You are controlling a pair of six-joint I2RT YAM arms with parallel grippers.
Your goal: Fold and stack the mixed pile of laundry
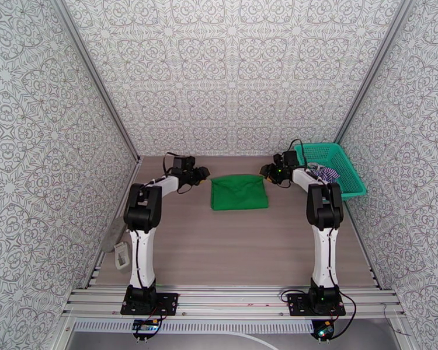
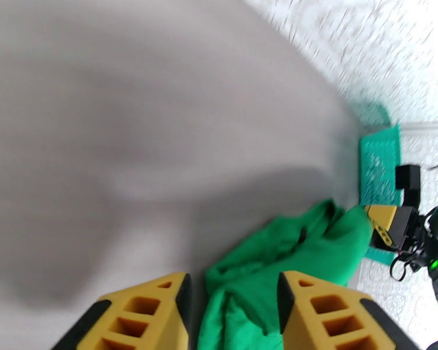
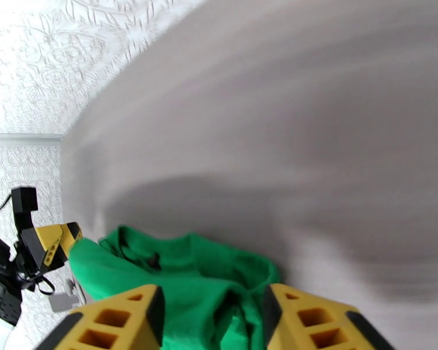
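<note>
- The green cloth (image 1: 239, 192), likely soft and light, is lying folded on the worktop (image 1: 230, 252).
- The left fingers (image 2: 143, 313) and the right fingers (image 3: 312, 316) are hovering open at its far corners, probably the best places to hold it.

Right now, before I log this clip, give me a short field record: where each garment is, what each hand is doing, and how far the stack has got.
green cloth: lies folded, roughly square, on the table, between the two arms
striped shirt: crumpled in the teal basket, far right
left hand: open, by the cloth's far left corner
right hand: open, by the cloth's far right corner
stack: not begun; shirt not yet folded
</note>
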